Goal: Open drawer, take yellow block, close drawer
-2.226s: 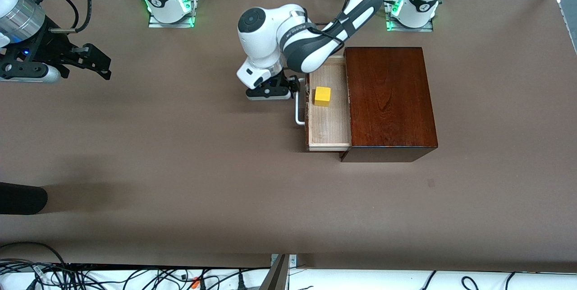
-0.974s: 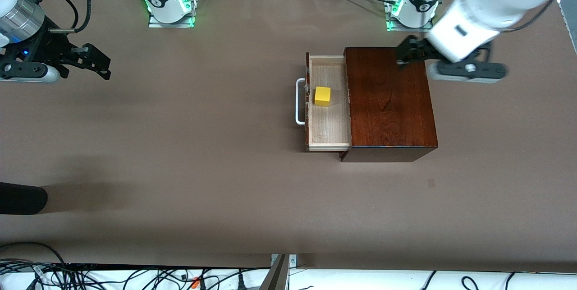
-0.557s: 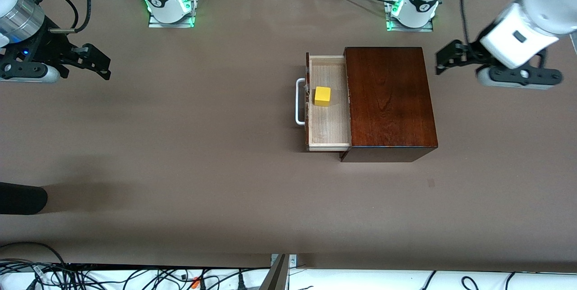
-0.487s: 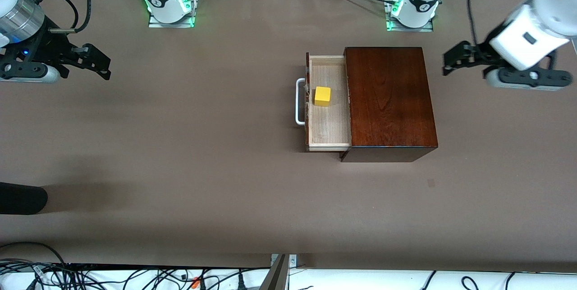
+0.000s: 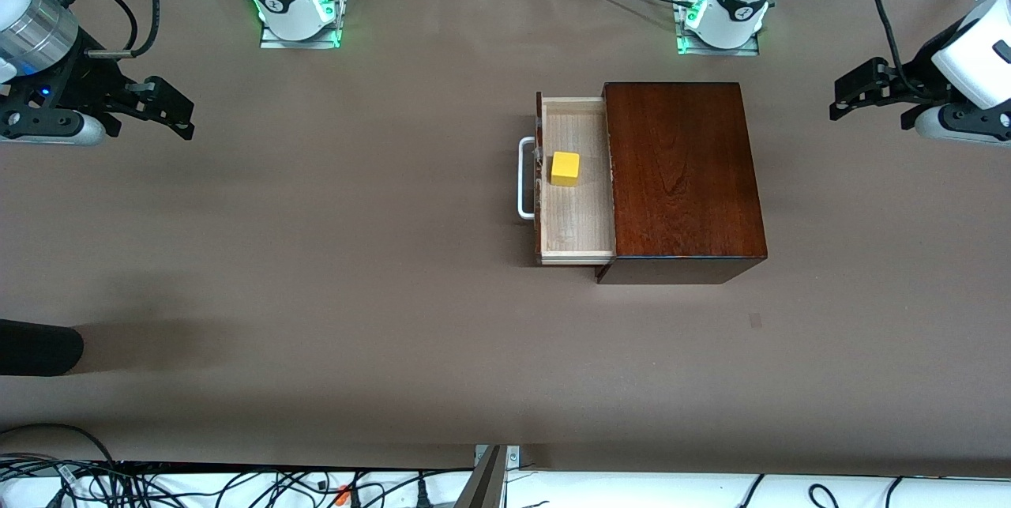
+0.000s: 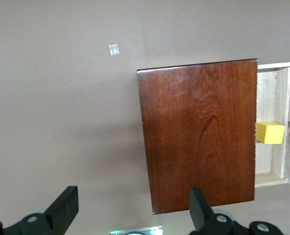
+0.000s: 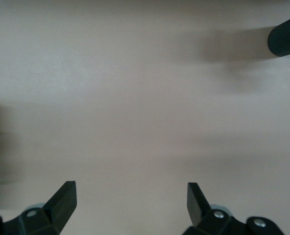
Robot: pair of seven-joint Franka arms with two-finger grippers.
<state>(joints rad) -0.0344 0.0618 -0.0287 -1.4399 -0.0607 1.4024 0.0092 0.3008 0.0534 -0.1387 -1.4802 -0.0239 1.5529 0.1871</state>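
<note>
One yellow block (image 5: 565, 168) sits in my open drawer (image 5: 576, 231), on the pale floor close to the drawer's dark front and toward the end farther from the front camera. The drawer is pulled out of the wooden box (image 5: 679, 176) toward the right arm's end of the table, with the white handle (image 5: 523, 178) on that same face. Its long side runs from nearer the front camera to farther, so the block has free room along that line and little across it.

My left gripper (image 5: 849, 87) hangs over bare table past the box, toward the left arm's end, with its fingers spread and nothing in them. From there the block lies across the whole lid of the box (the left wrist view shows just that: lid first, then the block (image 6: 270, 132) at the drawer's edge). My right gripper (image 5: 170, 107) waits over bare table well apart at its own end, fingers wide and empty. I judge the left gripper to be the nearer of the two, though the right has the open approach from the handle side.

Most of the drawer's depth stays hidden under the lid. A dark rounded thing (image 5: 39, 348) is cut off at the edge of the front view, and I cannot tell what it is.
</note>
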